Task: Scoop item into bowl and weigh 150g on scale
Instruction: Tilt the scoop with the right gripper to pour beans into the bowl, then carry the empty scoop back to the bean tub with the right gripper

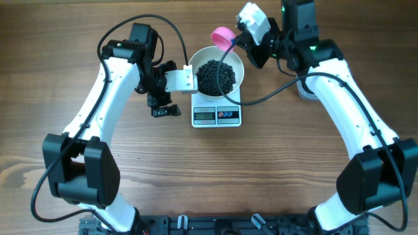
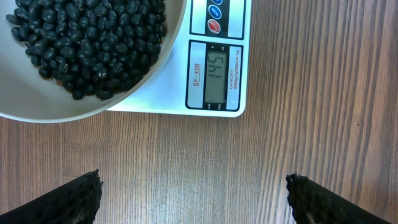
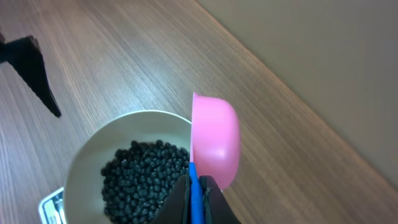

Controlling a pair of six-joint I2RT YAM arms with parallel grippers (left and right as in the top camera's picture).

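Note:
The white bowl [image 1: 239, 65] stands on the scale [image 1: 217, 116] and holds a heap of black beans [image 1: 217, 76]. The scale's display [image 2: 216, 74] reads 145. My right gripper [image 1: 238, 42] is shut on the blue handle [image 3: 194, 190] of a pink scoop [image 3: 215, 140]. The scoop is tipped on its side at the bowl's far rim [image 3: 81, 168], and its inside is empty. Left of the scale, my left gripper [image 1: 163, 104] hangs open over bare wood. Its fingers [image 2: 71, 199] are spread wide, and the bowl [image 2: 56, 106] and beans [image 2: 93, 43] lie ahead of them.
A pale container [image 1: 304, 89] sits at the back right, mostly hidden behind the right arm. The table's back edge [image 3: 292, 93] runs close behind the scoop. Both arms curve in from the front corners towards the scale.

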